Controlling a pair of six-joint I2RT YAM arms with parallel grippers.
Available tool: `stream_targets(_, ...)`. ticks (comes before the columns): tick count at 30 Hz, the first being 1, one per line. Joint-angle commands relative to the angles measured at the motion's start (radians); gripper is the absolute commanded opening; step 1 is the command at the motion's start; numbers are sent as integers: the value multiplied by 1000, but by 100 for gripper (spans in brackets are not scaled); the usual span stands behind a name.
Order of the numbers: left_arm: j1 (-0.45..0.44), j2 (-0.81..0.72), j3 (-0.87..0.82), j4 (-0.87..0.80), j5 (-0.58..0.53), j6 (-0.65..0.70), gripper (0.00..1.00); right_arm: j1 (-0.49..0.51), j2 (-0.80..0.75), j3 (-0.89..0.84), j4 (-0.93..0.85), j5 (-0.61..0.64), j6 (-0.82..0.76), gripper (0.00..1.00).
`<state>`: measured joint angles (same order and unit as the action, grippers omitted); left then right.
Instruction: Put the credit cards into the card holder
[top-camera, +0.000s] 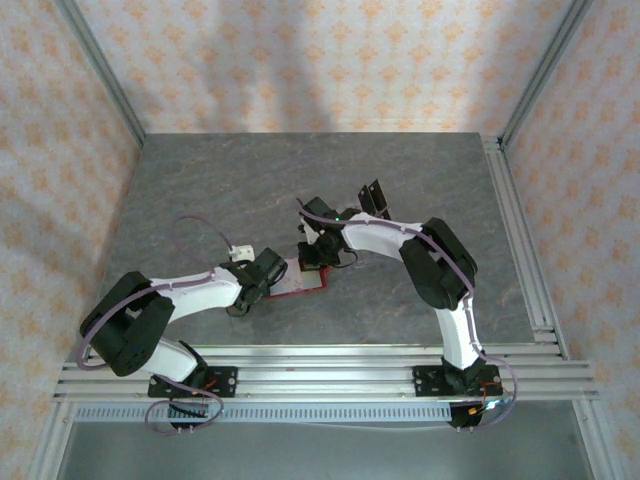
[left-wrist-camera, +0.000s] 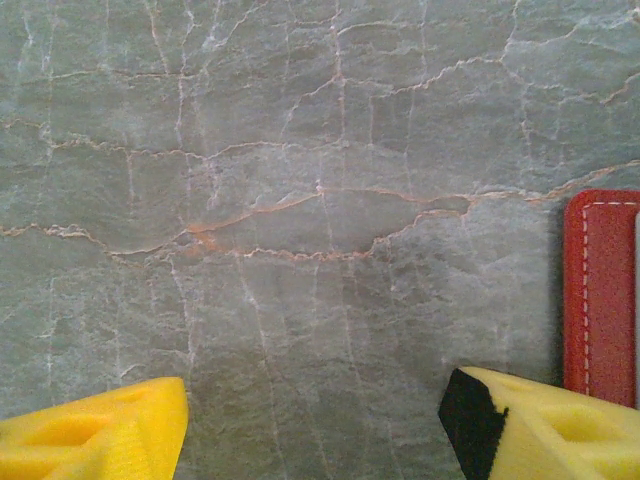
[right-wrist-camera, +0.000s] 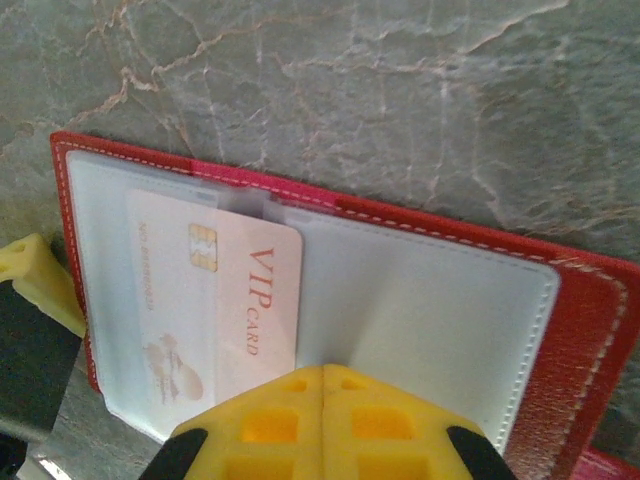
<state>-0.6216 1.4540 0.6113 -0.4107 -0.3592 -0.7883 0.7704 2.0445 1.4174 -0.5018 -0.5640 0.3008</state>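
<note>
The card holder (right-wrist-camera: 420, 300) lies open on the table, red with pale inner pockets. A pale credit card (right-wrist-camera: 215, 300) printed "VIP CARD" sits partly inside the left pocket, its right part sticking out over the fold. My right gripper (right-wrist-camera: 322, 368) is shut, its joined tips pressed down on the holder just right of the card's edge. My left gripper (left-wrist-camera: 315, 400) stands open low over bare table at the holder's left edge (left-wrist-camera: 600, 290), nothing between its fingers. From above, the holder (top-camera: 312, 283) lies between the left gripper (top-camera: 258, 290) and the right gripper (top-camera: 318, 255).
Two small dark flat pieces (top-camera: 374, 196) stand on the table beyond the right arm. A yellow finger of the left gripper (right-wrist-camera: 30, 265) sits against the holder's left side. Patterned walls and metal rails (top-camera: 520, 230) bound the grey stone-look table (top-camera: 220, 190).
</note>
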Motion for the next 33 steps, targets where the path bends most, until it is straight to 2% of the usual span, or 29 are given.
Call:
stream_targets(1,-6,30,-33,24,15,-14,72,22,25,32,-27,-13,-16,0)
stream_targets(23,-14,37,-47,43,20,-25,72,33,90,105,51,-151,64,0)
stream_targets(33,-15,28,-47,36,17,-26,72,14,6,46,44,-77,46,0)
